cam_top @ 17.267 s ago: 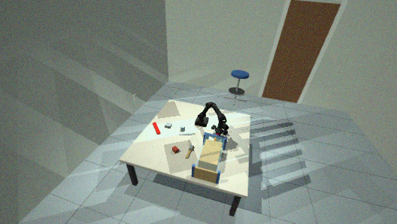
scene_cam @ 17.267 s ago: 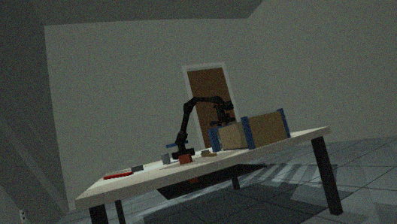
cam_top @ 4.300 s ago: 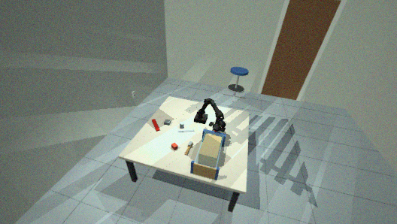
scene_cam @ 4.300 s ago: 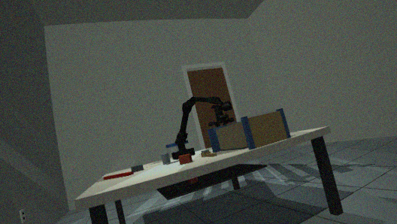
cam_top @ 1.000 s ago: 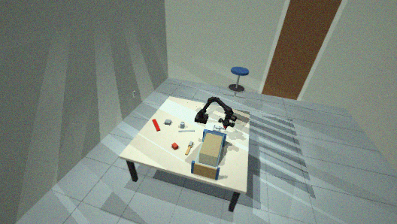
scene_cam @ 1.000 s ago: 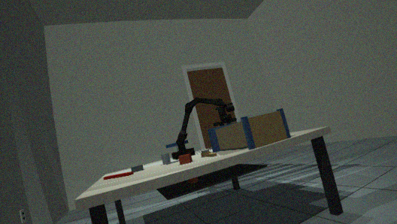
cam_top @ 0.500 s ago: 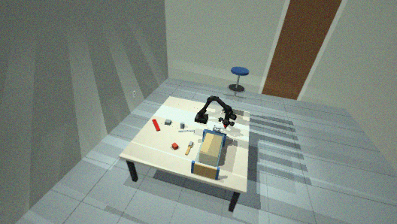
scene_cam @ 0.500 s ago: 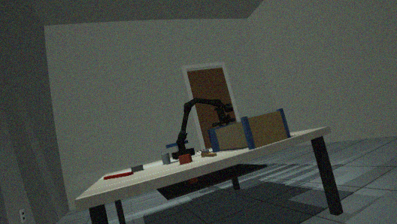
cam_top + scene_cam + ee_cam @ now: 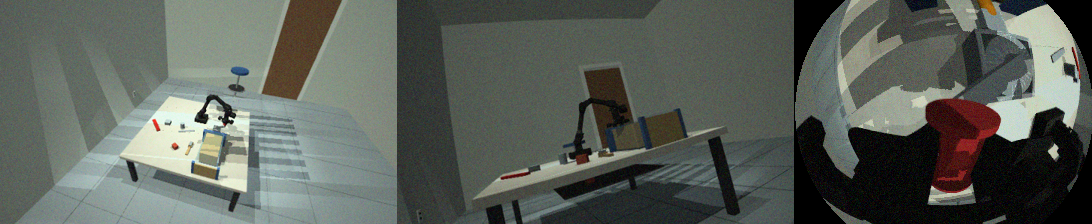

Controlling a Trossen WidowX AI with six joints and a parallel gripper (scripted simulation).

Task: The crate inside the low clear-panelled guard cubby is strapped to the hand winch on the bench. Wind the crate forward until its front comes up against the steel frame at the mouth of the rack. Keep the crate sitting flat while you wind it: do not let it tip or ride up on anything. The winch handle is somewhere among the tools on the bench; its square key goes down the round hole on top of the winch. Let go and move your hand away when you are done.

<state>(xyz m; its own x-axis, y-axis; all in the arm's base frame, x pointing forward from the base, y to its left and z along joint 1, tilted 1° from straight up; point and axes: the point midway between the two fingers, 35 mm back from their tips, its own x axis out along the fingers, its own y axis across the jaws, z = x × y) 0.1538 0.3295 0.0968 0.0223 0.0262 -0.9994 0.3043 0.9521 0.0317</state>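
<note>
My gripper [image 9: 226,119] [image 9: 618,124] [image 9: 951,120] is shut on the red knob of the winch handle [image 9: 963,120]. The handle's grey arm runs from the knob across the grey hand winch [image 9: 216,128] [image 9: 978,50]. Whether the key sits in the winch's top hole is hidden. An orange strap [image 9: 988,6] shows beyond the winch. The tan crate [image 9: 212,140] [image 9: 628,137] looks flat inside the clear-panelled cubby with blue posts [image 9: 193,167] [image 9: 645,132]. The crate's top reaches close to the blue frame at the winch end; any gap is too small to tell.
A wooden-handled tool [image 9: 188,150] and a red block [image 9: 174,146] [image 9: 582,158] lie beside the cubby. A silver rod [image 9: 186,131], a grey cylinder [image 9: 183,125], a grey block [image 9: 168,122] and a red bar [image 9: 156,125] [image 9: 515,175] are farther left.
</note>
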